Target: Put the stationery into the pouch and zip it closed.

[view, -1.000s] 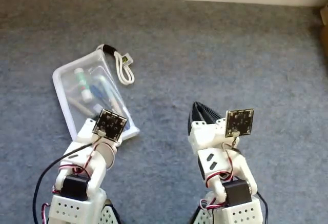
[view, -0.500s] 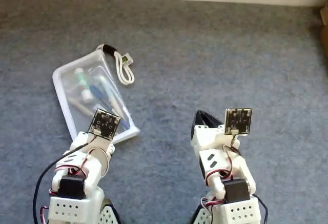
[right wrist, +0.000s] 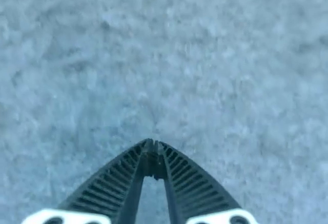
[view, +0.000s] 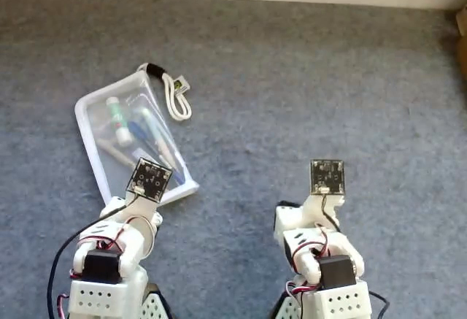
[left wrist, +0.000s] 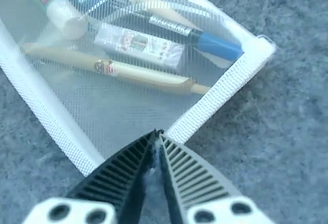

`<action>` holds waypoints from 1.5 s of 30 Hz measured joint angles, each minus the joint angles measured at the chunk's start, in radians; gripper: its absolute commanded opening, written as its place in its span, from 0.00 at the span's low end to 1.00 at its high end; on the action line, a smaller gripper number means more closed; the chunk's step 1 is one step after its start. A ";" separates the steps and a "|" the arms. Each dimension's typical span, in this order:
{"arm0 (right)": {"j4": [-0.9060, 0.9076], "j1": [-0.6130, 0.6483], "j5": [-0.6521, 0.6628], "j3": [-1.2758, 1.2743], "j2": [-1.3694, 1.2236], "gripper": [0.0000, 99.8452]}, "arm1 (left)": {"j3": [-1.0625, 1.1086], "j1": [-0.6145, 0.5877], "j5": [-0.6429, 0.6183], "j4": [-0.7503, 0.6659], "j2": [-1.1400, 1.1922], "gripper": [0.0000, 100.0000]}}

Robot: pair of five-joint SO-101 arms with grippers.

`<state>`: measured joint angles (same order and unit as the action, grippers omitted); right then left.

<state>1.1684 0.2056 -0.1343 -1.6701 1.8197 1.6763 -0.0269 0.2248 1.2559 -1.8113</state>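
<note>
The left gripper (left wrist: 156,136) has its two ribbed fingers pressed together tip to tip, with nothing held between them. The tips are poised over the white woven band at the near short end of the pouch (view: 98,151), close to one of its near corners. The right gripper (right wrist: 154,144) is likewise closed on nothing, above bare grey carpet (right wrist: 154,49) and well apart from the pouch. The clear mesh pouch lies flat in front of the left arm. In the high view its long axis runs from the near edge away from the arms, with the far end leaning to the left. A white band edges its left long side and its near end. At the far right corner sits a small black tab (view: 150,68), from which a white cord loop (view: 176,98) trails onto the carpet beside the pouch. Whether the zip is drawn closed I cannot tell. Inside, the stationery lies roughly along the pouch's length: a glue stick (left wrist: 48,1) with a green label and white cap, a white eraser (left wrist: 138,44) with printing, a cream-coloured pen (left wrist: 123,70) just beside the eraser, and a dark pen with a blue cap (left wrist: 212,44) nearest the corner.
</note>
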 measured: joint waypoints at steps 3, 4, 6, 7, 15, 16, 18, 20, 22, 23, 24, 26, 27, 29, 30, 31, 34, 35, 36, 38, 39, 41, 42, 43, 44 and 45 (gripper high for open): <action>0.044 0.000 0.002 0.000 0.000 0.01 | 0.000 0.000 0.000 0.006 0.000 0.01; 0.057 0.000 0.002 0.000 0.000 0.01 | 0.000 0.000 0.000 0.006 0.000 0.01; 0.068 0.000 0.002 0.000 0.000 0.01 | 0.000 0.000 0.000 0.006 0.000 0.01; 0.072 0.000 0.002 0.000 0.000 0.01 | 0.000 0.000 0.000 0.006 0.000 0.01; 0.074 0.000 0.002 0.000 0.000 0.01 | 0.000 0.000 0.000 0.006 0.000 0.01; 0.074 0.000 0.002 0.000 0.000 0.01 | 0.000 0.000 0.000 0.006 0.000 0.01; 0.074 0.000 0.002 0.000 0.000 0.01 | 0.000 0.000 0.000 0.006 0.000 0.01; 0.074 0.000 0.002 0.000 0.000 0.01 | 0.000 0.000 0.000 0.006 0.000 0.01; 0.074 0.000 0.002 0.000 0.000 0.01 | 0.000 0.000 0.000 0.006 0.000 0.01; 0.074 0.000 0.002 0.000 0.000 0.01 | 0.000 0.000 0.000 0.006 0.000 0.01; 0.074 0.000 0.002 0.000 0.000 0.01 | 0.000 0.000 0.000 0.006 0.000 0.01; 0.074 0.000 0.002 0.000 0.000 0.01 | 0.000 0.000 0.000 0.006 0.000 0.01; 0.074 0.000 0.002 0.000 0.000 0.01 | 0.000 0.000 0.000 0.006 0.000 0.01; 0.074 0.000 0.002 0.000 0.000 0.01 | 0.000 0.000 0.000 0.006 0.000 0.01; 0.074 0.000 0.002 0.000 0.000 0.01 | 0.000 0.000 0.000 0.006 0.000 0.01; 0.074 0.000 0.002 0.000 0.000 0.01 | 0.000 0.000 0.000 0.006 0.000 0.01; 0.074 0.000 0.002 0.000 0.000 0.01 | 0.000 0.000 0.000 0.006 0.000 0.01; 0.074 0.000 0.002 0.000 0.000 0.01 | 0.000 0.000 0.000 0.006 0.000 0.01; 0.074 0.000 0.002 0.000 0.000 0.01 | 0.000 0.000 0.000 0.006 0.000 0.01; 0.074 0.000 0.002 0.000 0.000 0.01 | 0.000 0.000 0.000 0.006 0.000 0.01; 0.074 0.000 0.002 0.000 0.000 0.01 | 0.000 0.000 0.000 0.006 0.000 0.01; 0.074 0.000 0.002 0.000 0.000 0.01 | 0.000 0.000 0.000 0.006 0.000 0.01; 0.074 0.000 0.002 0.000 0.000 0.01 | 0.000 0.000 0.000 0.006 0.000 0.01; 0.074 0.000 0.002 0.000 0.000 0.01 | 0.000 0.000 0.000 0.006 0.000 0.01; 0.074 0.000 0.002 0.000 0.000 0.01 | 0.000 0.000 0.000 0.006 0.000 0.01; 0.074 0.000 0.002 0.000 0.000 0.01 | 0.000 0.000 0.000 0.006 0.000 0.01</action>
<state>1.2421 0.2056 -0.1327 -1.6701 1.8197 1.6763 -0.0269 0.2248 1.2620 -1.8113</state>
